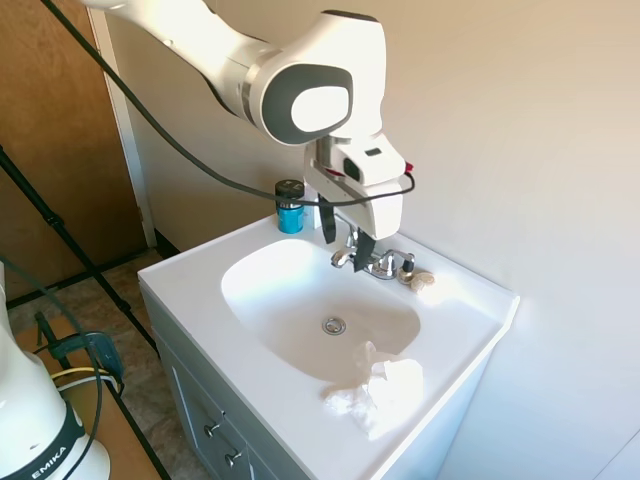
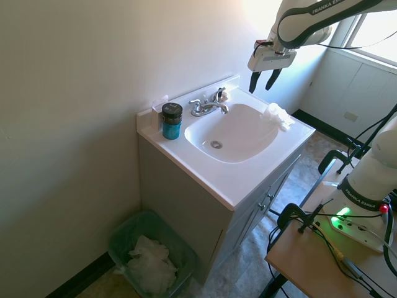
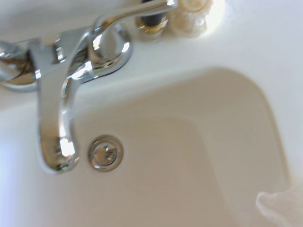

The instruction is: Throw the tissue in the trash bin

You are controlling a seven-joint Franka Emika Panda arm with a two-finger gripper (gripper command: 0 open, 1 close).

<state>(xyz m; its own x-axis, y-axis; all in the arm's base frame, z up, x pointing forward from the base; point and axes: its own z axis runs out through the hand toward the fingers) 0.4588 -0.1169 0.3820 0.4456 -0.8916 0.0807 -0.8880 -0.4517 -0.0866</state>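
The tissue (image 1: 379, 391) is a white crumpled wad lying on the sink counter's rim beside the basin; it also shows in the second exterior view (image 2: 277, 115), and a corner of it appears in the wrist view (image 3: 280, 206). My gripper (image 1: 345, 237) hangs open and empty above the faucet (image 1: 368, 259), well above and away from the tissue. From the other side the gripper (image 2: 263, 79) is high over the counter's back edge. The trash bin (image 2: 123, 233), green and holding white paper, stands on the floor beside the cabinet, next to the wall.
A blue jar with a black lid (image 1: 290, 207) stands on the back corner of the white sink counter (image 1: 195, 290). A small beige lump (image 1: 422, 281) lies by the faucet handles. The drain (image 3: 105, 152) sits in the basin. A wall rises close behind the sink.
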